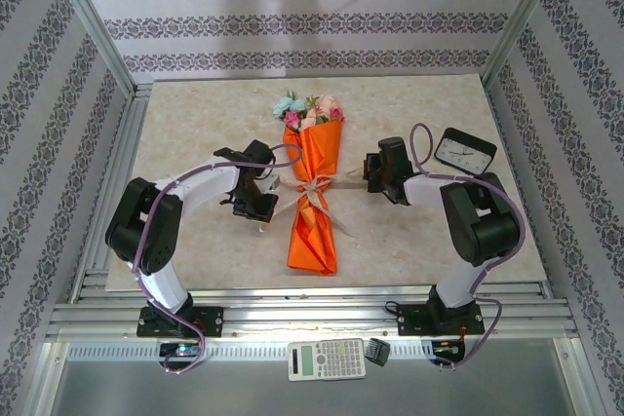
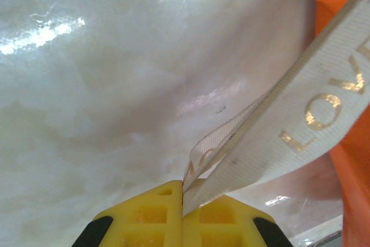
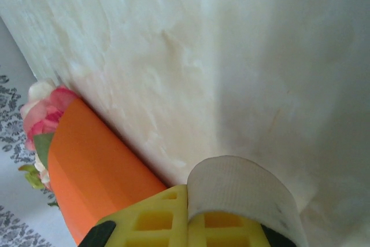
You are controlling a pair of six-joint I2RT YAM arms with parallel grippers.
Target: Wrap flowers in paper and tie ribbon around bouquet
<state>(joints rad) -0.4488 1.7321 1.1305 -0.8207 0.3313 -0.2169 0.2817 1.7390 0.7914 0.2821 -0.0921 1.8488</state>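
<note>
The bouquet lies lengthwise in the middle of the table, an orange paper cone with pink, peach and blue flowers at its far end. The beige ribbon crosses the cone's waist. My left gripper sits just left of the cone, shut on one ribbon end that carries gold letters. My right gripper sits just right of the cone, shut on the other ribbon end, which curls over its yellow fingers.
A black-framed clock stands at the right, behind my right arm. A calculator and a small dark object lie on the rail in front of the table. Patterned walls close in three sides.
</note>
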